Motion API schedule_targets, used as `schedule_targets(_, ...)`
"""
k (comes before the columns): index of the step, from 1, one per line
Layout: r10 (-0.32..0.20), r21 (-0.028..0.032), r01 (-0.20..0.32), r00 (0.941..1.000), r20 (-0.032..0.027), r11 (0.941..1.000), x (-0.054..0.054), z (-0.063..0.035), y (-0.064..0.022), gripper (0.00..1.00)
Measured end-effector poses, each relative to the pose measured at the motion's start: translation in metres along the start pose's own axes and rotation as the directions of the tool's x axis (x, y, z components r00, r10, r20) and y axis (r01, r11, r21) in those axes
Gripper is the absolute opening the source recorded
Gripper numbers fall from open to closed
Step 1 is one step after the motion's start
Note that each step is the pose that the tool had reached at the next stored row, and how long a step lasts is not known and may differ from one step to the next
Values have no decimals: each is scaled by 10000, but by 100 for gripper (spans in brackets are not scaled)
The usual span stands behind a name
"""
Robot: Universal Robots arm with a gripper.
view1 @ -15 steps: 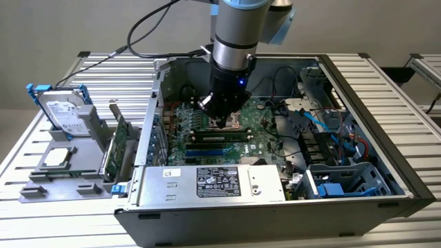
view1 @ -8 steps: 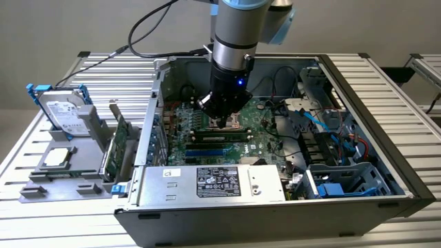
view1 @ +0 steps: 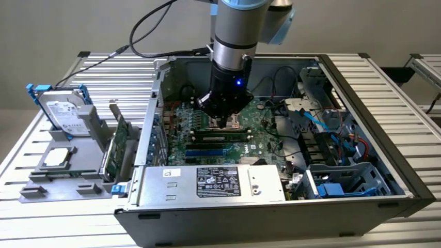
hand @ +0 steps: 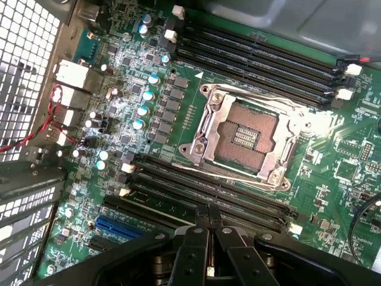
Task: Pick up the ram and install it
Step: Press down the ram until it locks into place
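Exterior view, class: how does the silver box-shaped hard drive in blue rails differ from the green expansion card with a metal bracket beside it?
1. The silver box-shaped hard drive in blue rails is a thick metal block with a white label; the green expansion card with a metal bracket is a thin circuit board.
2. The drive leans back, showing its broad face; the card stands on edge.

Both sit in the grey holder, outside the dark computer case.

A hard drive (view1: 64,112) is propped on a grey holder (view1: 55,175) left of the case (view1: 386,155); an empty CPU socket (hand: 247,137) is seen inside.
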State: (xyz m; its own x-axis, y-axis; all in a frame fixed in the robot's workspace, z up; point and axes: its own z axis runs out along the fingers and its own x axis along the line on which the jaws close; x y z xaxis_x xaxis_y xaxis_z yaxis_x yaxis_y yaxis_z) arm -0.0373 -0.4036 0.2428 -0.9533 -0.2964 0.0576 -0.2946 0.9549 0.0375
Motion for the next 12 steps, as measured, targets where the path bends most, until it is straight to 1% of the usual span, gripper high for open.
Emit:
schedule_targets(6,662,2,-662,9978,74,9978,0,0,0,11)
schedule_targets(12,1268,26,-1269,9918,172,9919,0,0,0,11)
